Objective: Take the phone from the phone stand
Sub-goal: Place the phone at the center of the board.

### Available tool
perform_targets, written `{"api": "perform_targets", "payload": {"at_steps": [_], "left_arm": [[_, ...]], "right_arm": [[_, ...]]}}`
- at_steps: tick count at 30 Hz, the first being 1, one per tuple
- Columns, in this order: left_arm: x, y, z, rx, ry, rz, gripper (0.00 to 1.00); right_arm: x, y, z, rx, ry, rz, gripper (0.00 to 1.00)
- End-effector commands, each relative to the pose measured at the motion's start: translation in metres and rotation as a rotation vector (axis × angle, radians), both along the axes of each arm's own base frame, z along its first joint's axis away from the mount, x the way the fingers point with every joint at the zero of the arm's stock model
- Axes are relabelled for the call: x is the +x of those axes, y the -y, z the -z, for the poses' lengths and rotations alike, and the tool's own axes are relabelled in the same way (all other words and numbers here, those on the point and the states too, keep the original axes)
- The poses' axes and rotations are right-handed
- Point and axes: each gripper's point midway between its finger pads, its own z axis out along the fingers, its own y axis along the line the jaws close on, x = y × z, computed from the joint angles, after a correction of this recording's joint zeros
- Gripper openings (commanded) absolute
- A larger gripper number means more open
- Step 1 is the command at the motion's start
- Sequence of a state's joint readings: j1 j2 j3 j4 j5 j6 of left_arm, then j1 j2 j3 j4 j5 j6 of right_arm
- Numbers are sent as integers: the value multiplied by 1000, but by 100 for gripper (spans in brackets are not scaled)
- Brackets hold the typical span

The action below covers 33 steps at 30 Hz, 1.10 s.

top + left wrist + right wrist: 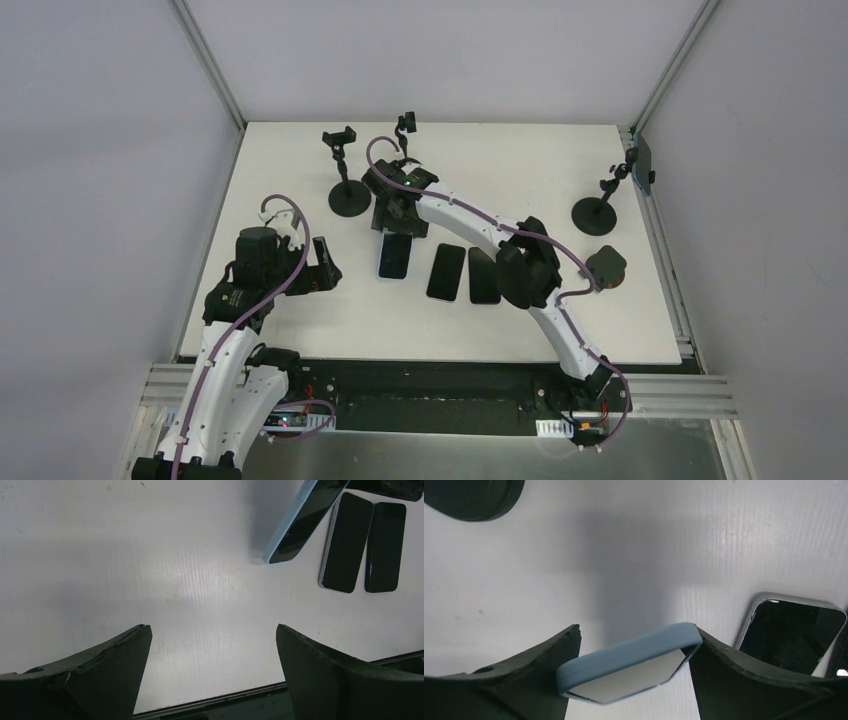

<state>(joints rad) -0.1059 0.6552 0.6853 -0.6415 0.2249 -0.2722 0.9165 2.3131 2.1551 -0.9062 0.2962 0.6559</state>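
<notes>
My right gripper (398, 222) (636, 639) is shut on the top end of a phone in a light blue case (624, 655) (394, 256) (300, 525). The phone hangs tilted, screen up, its lower end close to the table; I cannot tell if it touches. An empty phone stand (348, 198) with a black round base stands just left of this gripper, and its base edge (474, 497) shows in the right wrist view. My left gripper (322, 272) (214, 645) stands open over bare table at the left, holding nothing.
Two dark phones (446, 271) (484, 275) (346, 542) (385, 547) lie flat to the right of the blue one. Another stand (405, 125) rises behind the right arm. At the far right, a stand (598, 210) holds a phone (643, 165). A round base (606, 268) sits nearby.
</notes>
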Motion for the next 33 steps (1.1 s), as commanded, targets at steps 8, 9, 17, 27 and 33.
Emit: {"api": "perform_targets", "payload": {"at_steps": [8,9,17,27,33], "left_arm": [[1,-1,-9,15,16,8,99],[1,-1,-9,15,14,7,99],[2,0,-9,13,12,8,99],[2,0,-8,13,5,8,99],[2,0,-7,14,3,7,99]], "right_arm": [[-27,39,68,-224,-144,14,61],[-29,40,70,-231,-148,13,61],[-39,63,76,-318,-175,9,61],[-63,102,86,-453,-233,-10,69],[-62,106,86,-474,-231,-30,84]]}}
